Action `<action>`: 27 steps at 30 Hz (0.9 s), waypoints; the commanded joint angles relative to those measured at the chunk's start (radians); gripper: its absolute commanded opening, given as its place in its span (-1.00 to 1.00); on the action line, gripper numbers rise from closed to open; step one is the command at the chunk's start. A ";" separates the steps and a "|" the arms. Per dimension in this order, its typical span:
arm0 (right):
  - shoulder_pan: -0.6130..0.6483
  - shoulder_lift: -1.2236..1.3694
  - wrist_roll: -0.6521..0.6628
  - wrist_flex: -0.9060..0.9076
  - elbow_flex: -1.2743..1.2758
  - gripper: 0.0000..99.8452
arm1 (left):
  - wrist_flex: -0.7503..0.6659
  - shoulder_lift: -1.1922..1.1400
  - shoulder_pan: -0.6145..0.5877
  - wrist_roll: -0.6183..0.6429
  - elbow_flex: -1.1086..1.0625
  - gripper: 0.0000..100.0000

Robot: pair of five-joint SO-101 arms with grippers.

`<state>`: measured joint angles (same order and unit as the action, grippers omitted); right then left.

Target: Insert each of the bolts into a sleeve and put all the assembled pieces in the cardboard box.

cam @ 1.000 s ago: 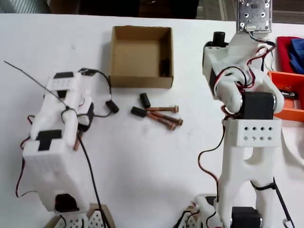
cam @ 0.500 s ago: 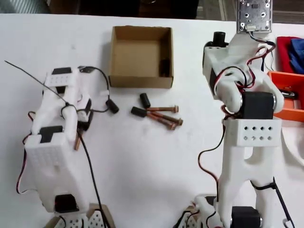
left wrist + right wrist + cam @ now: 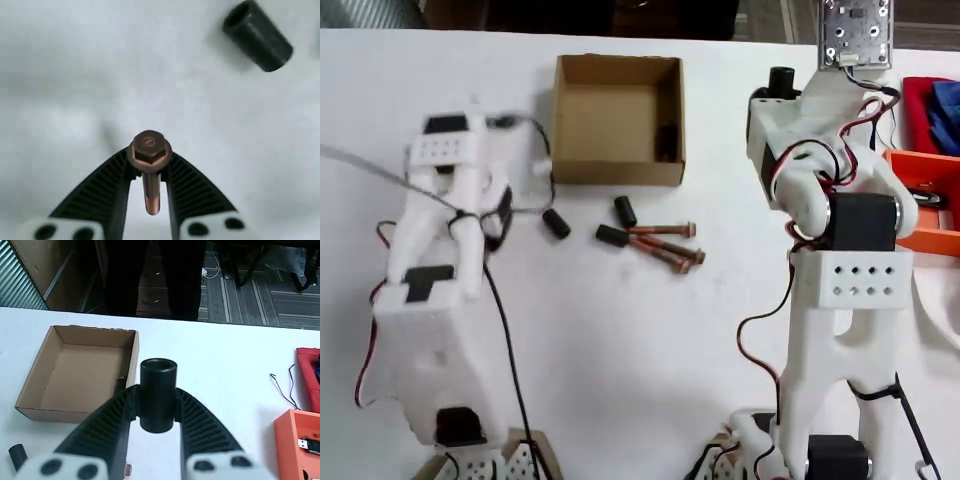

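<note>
The left gripper (image 3: 148, 167) is pinching a bolt (image 3: 149, 151) just under its head, with the shank running back between the fingers. The right gripper (image 3: 157, 402) is clasping a sleeve (image 3: 158, 392) whose open bore is standing clear of the jaws. To mate them well, I'd be lining the bore up squarely with the free shank tip and sliding on slowly; a tilt looks likely to jam the parts or twist the bolt in its narrow grip. The left arm (image 3: 440, 260) is reaching low over the table, left of the box (image 3: 617, 172) and near a loose sleeve (image 3: 556, 223). The right arm (image 3: 835, 230) is sitting folded high at the right, well apart from it, its wrist looking across toward the box. Spare bolts (image 3: 665, 245) are lying between the arms.
</note>
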<state>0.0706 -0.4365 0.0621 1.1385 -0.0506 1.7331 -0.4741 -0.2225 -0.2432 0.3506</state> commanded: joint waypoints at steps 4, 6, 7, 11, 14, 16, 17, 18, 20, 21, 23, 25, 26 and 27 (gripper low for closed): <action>0.008 -0.015 -0.006 -0.019 -0.008 -0.96 | 0.051 0.502 0.023 0.043 -0.087 -0.95; 0.008 -0.015 -0.006 -0.019 -0.008 -0.96 | 0.028 0.689 0.044 0.044 -0.237 -0.95; 0.008 -0.015 -0.006 -0.019 -0.006 -0.96 | -0.006 0.792 0.055 0.049 -0.325 -0.95; 0.015 -0.016 -0.008 -0.027 0.026 -0.96 | -0.315 1.227 0.055 0.081 -0.734 -0.95; 0.061 -0.016 -0.008 -0.071 0.095 -0.96 | -0.560 1.501 0.063 0.157 -0.981 -0.95; 0.104 -0.018 -0.008 -0.134 0.176 -0.96 | -0.660 1.611 0.063 0.230 -1.072 -0.95; 0.122 -0.025 -0.008 -0.177 0.226 -0.96 | -0.684 1.631 0.063 0.238 -1.092 -0.95; 0.137 -0.042 -0.008 -0.229 0.282 -0.96 | -0.694 1.629 0.063 0.236 -1.099 -0.95; 0.168 -0.101 -0.008 -0.363 0.431 -0.96 | -0.698 1.594 0.058 0.236 -1.098 -0.95; 0.182 -0.143 -0.008 -0.427 0.505 -0.96 | -0.700 1.568 0.057 0.236 -1.090 -0.95; 0.213 -0.243 -0.008 -0.561 0.655 -0.96 | -0.698 1.494 0.057 0.239 -1.049 -0.95; 0.240 -0.349 -0.008 -0.674 0.789 -0.96 | -0.690 1.407 0.061 0.242 -0.963 -0.95; 0.252 -0.395 -0.008 -0.728 0.850 -0.96 | -0.690 1.369 0.064 0.245 -0.909 -0.95; 0.266 -0.438 -0.008 -0.779 0.907 -0.96 | -0.690 1.332 0.068 0.264 -0.852 -0.95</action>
<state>0.3023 -0.7234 0.0621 0.5263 0.7181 1.0641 0.9375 -0.1688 -0.0100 -0.6728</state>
